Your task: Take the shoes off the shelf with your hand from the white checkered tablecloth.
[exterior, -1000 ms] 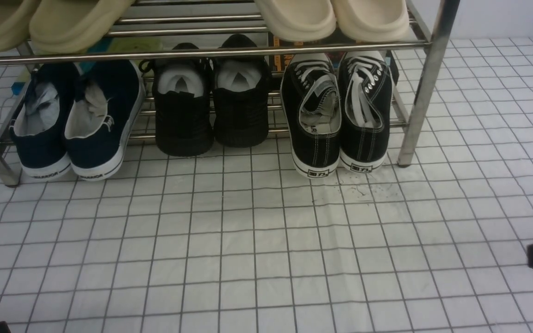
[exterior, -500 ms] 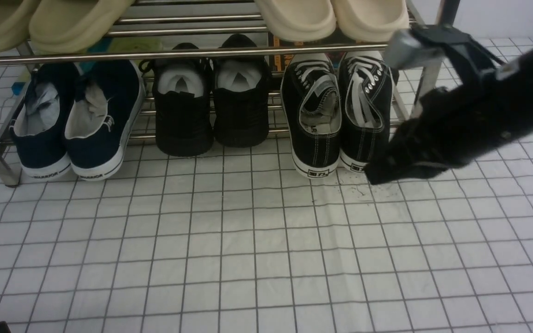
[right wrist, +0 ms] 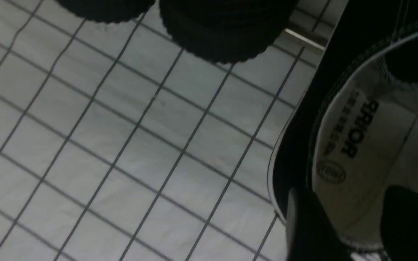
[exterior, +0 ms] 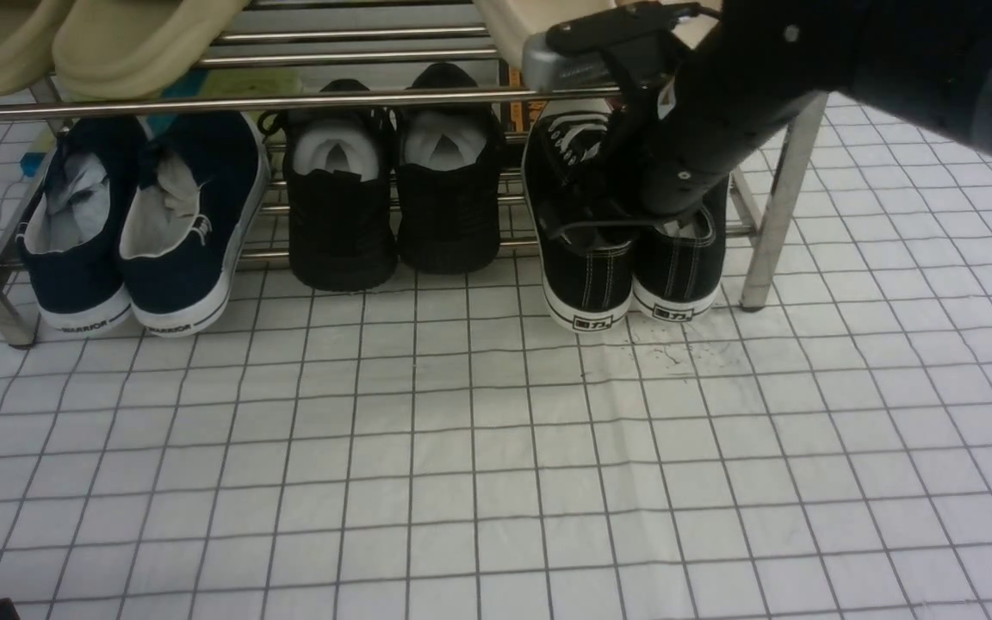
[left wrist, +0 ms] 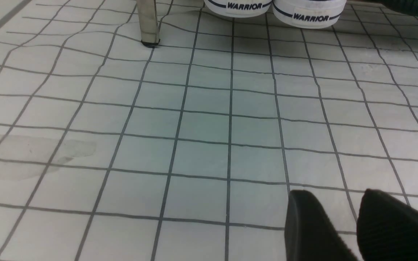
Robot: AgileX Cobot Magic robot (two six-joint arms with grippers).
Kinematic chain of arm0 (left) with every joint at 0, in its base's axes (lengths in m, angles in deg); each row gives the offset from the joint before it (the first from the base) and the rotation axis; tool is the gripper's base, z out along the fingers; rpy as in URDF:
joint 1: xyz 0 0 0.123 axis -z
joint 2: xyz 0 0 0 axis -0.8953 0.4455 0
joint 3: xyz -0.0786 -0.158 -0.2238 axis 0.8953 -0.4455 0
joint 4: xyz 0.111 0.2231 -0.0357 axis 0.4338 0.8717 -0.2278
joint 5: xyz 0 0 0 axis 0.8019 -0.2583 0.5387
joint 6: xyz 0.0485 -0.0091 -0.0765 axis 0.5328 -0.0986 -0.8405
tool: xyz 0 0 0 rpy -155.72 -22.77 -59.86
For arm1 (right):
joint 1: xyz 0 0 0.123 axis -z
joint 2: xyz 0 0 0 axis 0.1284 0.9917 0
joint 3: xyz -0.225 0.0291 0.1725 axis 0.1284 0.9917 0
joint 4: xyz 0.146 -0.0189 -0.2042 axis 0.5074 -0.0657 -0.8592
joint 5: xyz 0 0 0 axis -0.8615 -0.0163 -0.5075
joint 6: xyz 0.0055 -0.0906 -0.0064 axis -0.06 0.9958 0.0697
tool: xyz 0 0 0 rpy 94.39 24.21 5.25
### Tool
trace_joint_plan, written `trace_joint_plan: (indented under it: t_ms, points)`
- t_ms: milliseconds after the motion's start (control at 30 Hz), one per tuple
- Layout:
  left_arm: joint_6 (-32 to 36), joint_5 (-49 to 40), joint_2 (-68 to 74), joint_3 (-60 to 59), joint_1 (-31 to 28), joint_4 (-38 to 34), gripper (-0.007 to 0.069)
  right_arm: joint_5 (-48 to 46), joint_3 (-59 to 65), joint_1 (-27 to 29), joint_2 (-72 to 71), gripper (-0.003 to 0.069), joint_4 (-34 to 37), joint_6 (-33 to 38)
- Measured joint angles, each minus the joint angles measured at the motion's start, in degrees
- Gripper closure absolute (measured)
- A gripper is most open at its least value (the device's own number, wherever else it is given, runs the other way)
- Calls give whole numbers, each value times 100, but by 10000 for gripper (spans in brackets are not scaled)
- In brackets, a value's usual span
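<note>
The black canvas sneakers stand heels out at the right end of the silver shelf's lower tier, on the white checkered tablecloth. My right gripper, the black hand, reaches down from the upper right onto their openings. In the right wrist view it is open. One finger is outside the left sneaker's heel wall and the other is over its insole. My left gripper is open and empty, low over the cloth in front of the shelf's left end.
A navy white-soled pair and an all-black knit pair share the lower tier. Beige slippers lie on the upper tier. The shelf's front legs stand on the cloth. The right arm hides the upper rail above the sneakers.
My right arm has swung in from the right edge, passed the shelf's right leg and come over the black canvas sneakers. The shoes have not moved.
</note>
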Motion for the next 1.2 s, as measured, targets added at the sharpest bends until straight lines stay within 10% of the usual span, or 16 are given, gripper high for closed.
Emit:
trace_joint_plan:
  t_ms: [333,667,1200]
  points:
    - [0,0,0,0,0,0,384,758,-2,0,594,239,-201,0]
    - [0,0,0,0,0,0,384,765,-13,-18,706,652,-43,-5]
    - [0,0,0,0,0,0,384,-702,4,-225,-262,652,296,85]
